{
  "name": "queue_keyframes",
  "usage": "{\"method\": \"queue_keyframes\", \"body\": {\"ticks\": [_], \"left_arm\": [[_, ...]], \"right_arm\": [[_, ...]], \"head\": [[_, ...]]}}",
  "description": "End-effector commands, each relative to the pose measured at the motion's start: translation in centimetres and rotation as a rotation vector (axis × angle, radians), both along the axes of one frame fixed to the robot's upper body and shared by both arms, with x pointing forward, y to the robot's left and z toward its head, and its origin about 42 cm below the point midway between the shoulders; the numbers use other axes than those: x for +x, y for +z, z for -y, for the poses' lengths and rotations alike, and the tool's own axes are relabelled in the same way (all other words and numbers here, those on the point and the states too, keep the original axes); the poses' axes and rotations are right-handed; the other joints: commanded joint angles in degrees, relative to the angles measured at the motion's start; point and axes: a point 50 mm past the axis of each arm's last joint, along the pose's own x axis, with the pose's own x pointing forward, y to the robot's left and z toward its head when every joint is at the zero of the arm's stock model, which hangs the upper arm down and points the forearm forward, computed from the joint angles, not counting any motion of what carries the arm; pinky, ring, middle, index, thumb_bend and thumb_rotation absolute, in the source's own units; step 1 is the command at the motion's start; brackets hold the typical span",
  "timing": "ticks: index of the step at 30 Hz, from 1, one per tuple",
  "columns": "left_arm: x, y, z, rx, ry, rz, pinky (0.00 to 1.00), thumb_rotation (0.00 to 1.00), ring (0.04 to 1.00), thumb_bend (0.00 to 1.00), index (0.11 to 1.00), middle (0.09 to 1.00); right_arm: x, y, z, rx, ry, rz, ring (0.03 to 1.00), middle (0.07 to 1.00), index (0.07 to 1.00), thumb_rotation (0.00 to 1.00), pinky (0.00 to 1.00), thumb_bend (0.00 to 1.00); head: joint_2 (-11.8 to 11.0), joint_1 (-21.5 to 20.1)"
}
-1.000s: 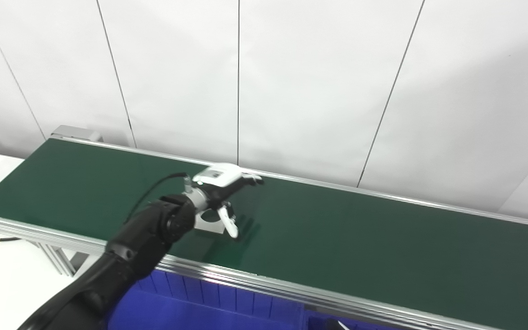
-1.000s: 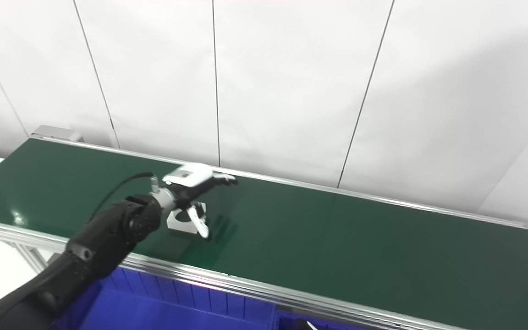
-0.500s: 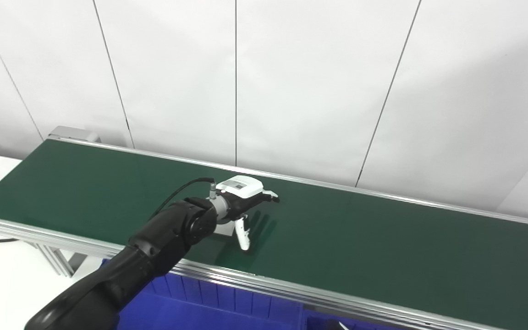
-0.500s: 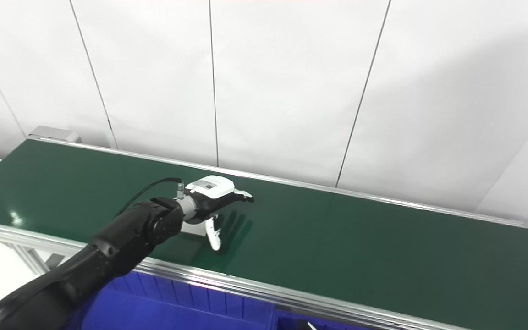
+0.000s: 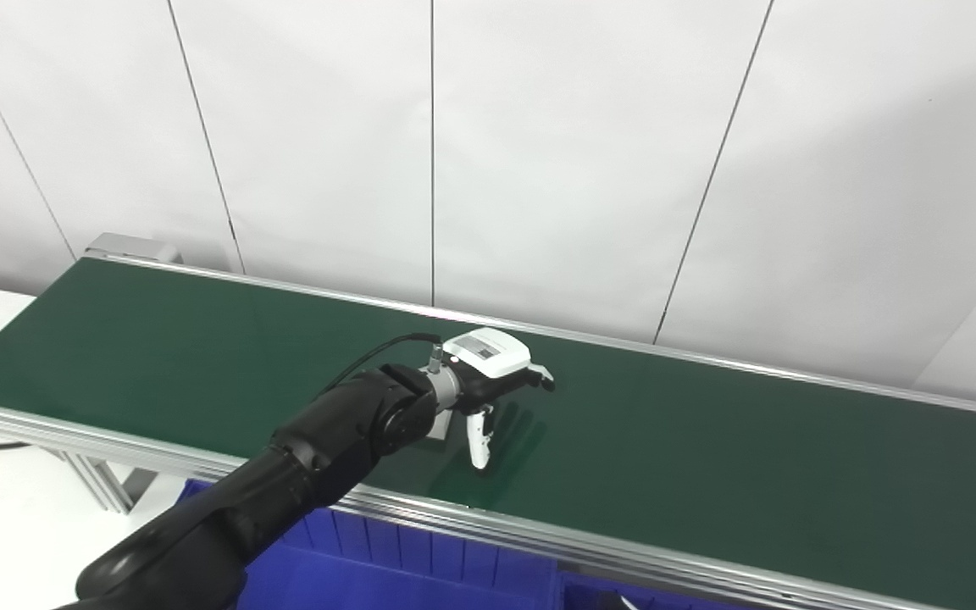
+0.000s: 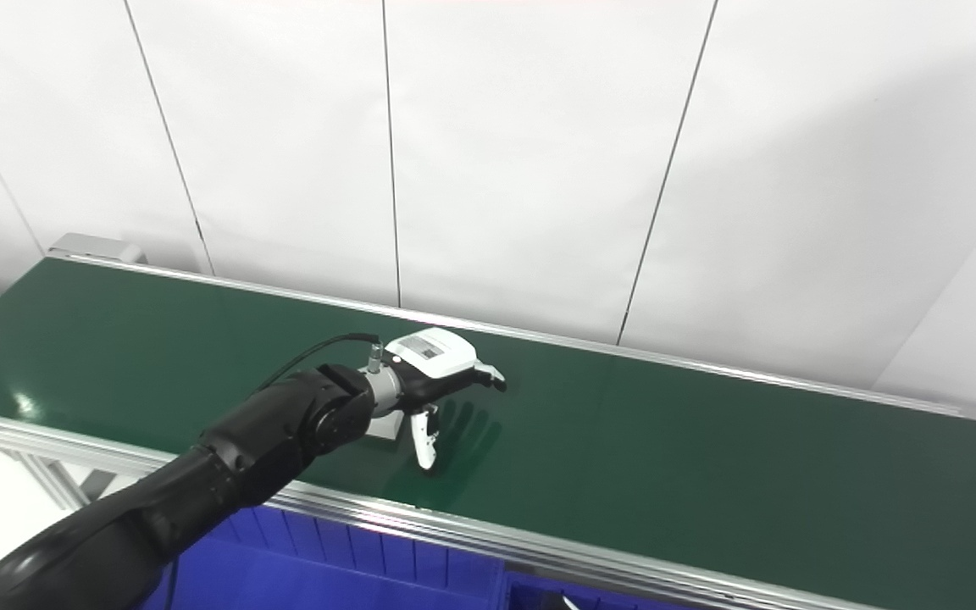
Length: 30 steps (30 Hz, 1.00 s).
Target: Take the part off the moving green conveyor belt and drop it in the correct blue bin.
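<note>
Currently only the left hand [image 5: 488,377] is in frame, arm reaching in from the bottom-left corner and stretched out over the green conveyor belt [image 5: 708,457]. Fingers [image 5: 539,377] are spread and pointing roughly along the belt toward the right; thumb [image 5: 479,440] hangs down toward the belt surface, tip close to it, can't tell if it touches. Nothing is clamped between thumb and fingers, so the hand is partly open and empty.

The part [image 6: 388,426] is a pale grey block sitting flat on the belt, mostly hidden under the wrist and forearm. Only a small corner shows in either eye view, just left of the thumb. Shape beyond that can't be made out. Whether the thumb or palm is in contact with the part: can't tell, the wrist blocks it. The hand sits above and slightly to the right of the part, not wrapped around it.

Blue bin [image 5: 386,568] runs along the bottom edge, below the near aluminium rail [image 5: 623,559] of the belt; ribbed wall visible, contents mostly out of frame. A small white tip shows at the very bottom edge near the bin divider, too little to identify.

Right hand isn't visible in either view. White panelled wall [image 5: 581,152] behind the belt.
</note>
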Motion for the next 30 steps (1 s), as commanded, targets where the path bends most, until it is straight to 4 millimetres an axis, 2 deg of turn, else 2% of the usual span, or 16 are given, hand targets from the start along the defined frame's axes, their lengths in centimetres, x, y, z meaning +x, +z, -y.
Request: {"method": "queue_keyframes", "body": {"ticks": [1,9,18,30], "left_arm": [[1.6,3.1,-0.3,0.001,0.019,0.107,0.80,0.05,0.838,1.00,0.850,0.843],[2.1,2.5,-0.8,0.028,0.023,0.158,0.82,0.05,0.832,1.00,0.839,0.833],[2.6,3.0,-1.4,0.056,0.046,0.161,0.81,0.06,0.846,1.00,0.850,0.845],[2.9,1.4,-1.1,0.069,0.081,0.174,0.83,0.06,0.839,1.00,0.850,0.849]], "right_arm": [[0.3,0.7,-0.4,0.031,-0.001,0.034,0.892,0.864,0.861,1.00,0.89,0.87],[0.2,0.7,-0.3,0.033,-0.004,0.030,0.888,0.861,0.859,1.00,0.89,0.87],[0.2,0.6,-0.4,0.019,0.001,0.030,0.890,0.864,0.864,1.00,0.89,0.88],[0.1,0.6,-0.7,0.019,-0.003,0.033,0.885,0.859,0.857,1.00,0.89,0.88]], "head": [[0.11,0.08],[0.05,-0.23],[-0.03,-0.23],[0.21,-0.70]]}}
